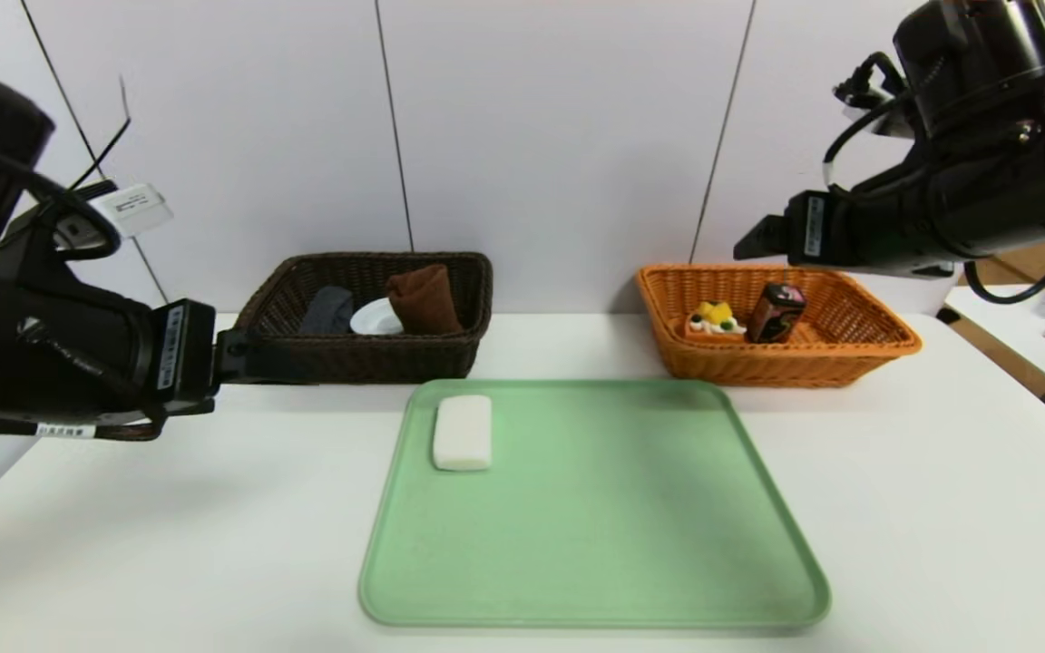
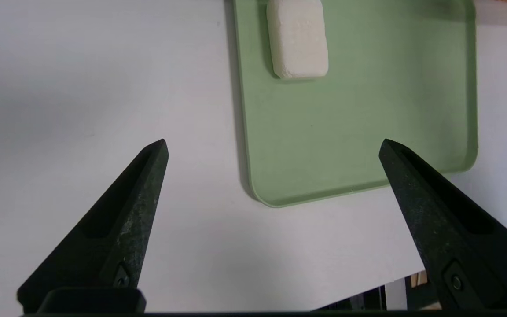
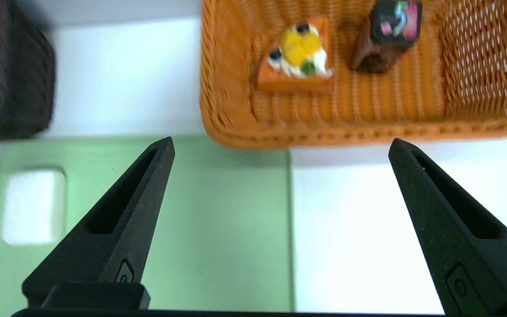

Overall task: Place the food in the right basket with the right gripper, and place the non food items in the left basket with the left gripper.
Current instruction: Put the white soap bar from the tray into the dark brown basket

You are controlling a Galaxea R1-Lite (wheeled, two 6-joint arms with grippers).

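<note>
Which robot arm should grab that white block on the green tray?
Probably the left. The white block lies at the tray's left edge, nearest the open left gripper, and looks like soap, not food.

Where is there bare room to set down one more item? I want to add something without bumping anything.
Most of the green tray is bare, except the white bar at its far-left corner. The table is bare either side of it. Both baskets, brown and orange, are crowded.
</note>
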